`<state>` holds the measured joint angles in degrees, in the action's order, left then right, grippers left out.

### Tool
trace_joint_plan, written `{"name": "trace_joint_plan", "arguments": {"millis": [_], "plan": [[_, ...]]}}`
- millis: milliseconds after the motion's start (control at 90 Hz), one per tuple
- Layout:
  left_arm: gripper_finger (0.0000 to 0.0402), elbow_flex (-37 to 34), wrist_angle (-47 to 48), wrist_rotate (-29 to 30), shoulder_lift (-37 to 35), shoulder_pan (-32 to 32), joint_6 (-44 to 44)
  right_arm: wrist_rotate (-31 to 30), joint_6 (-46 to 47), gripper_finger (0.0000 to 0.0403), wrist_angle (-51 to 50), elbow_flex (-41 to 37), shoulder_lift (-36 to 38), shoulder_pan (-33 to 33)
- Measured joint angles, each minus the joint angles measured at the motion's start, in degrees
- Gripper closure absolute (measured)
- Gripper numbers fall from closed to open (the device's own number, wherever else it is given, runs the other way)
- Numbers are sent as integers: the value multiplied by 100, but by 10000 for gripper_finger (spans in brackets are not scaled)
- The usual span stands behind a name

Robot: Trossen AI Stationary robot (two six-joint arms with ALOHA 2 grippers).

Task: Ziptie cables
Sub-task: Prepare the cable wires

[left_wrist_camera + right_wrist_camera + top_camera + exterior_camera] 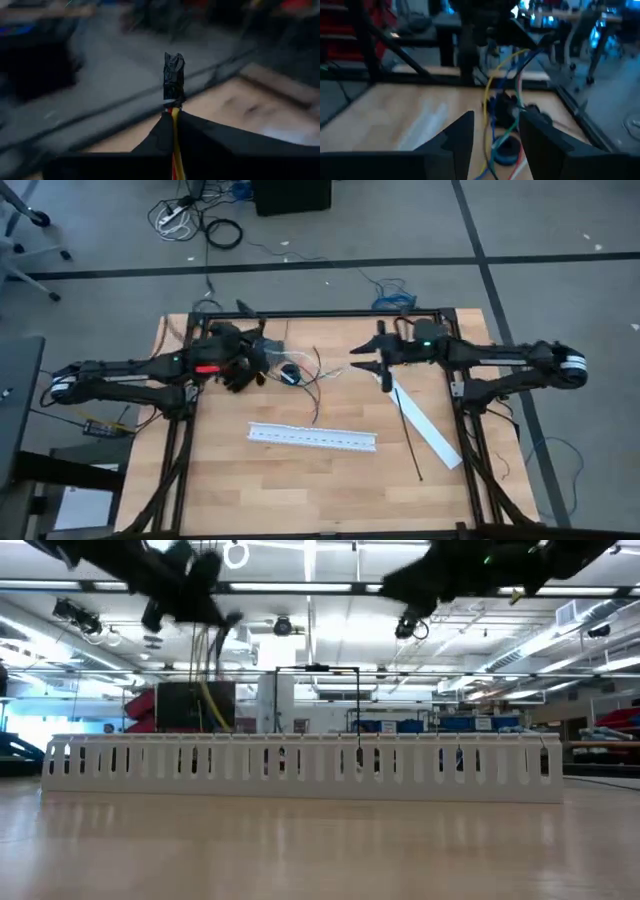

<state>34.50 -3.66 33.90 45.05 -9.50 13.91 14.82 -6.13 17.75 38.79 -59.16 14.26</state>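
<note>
my left gripper, far edge of the tabletop: clamped on thin multicoloured loose cables. my right gripper: parted, empty. long thin black plastic ziptie, right of the middle. advice: grip the strap mid-length.

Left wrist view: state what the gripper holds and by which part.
The left gripper is shut on the bunch of thin yellow and red wires, gripping just below its black-wrapped tip.

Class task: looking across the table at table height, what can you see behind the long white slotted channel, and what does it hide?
Behind the white slotted channel, the room shows through its slots and above it, where cables also dangle. Both arms hang overhead. It hides the tabletop behind it.
</note>
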Motion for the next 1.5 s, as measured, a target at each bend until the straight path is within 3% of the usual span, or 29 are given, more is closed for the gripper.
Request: {"name": "trace_joint_plan", "arguments": {"millis": [89,400,622,744,933,1111,1256,1378,1500], "plan": [[401,84,-529,-516,-194,26,-284,1,-2,250,-251,0,428,-36],[401,911,-761,-2020,-174,26,-684,-8,-1,253,-694,2,1197,-34],[401,1495,-1074,-2011,199,-51,-1085,-39,-3,256,-771,2,1244,-24],[401,1984,-1054,-2017,729,-186,-1147,-90,-122,256,-769,0,1251,-24],[401,2843,-1073,-2134,1940,-426,-1344,-755,-199,261,-824,2,1420,19],[401,3674,-1398,-2397,3240,-701,-1532,-774,-208,266,-1014,1,1747,131],[401,4569,-1916,-3050,4247,-1067,-1540,-775,-206,264,-1263,2,2062,190],[401,5420,-1807,-3811,4926,-1457,-1594,-776,-152,266,-1537,1,2308,207],[401,5510,-1627,-4778,5208,-1812,-1511,-774,-100,268,-1911,1,2514,207]]}}
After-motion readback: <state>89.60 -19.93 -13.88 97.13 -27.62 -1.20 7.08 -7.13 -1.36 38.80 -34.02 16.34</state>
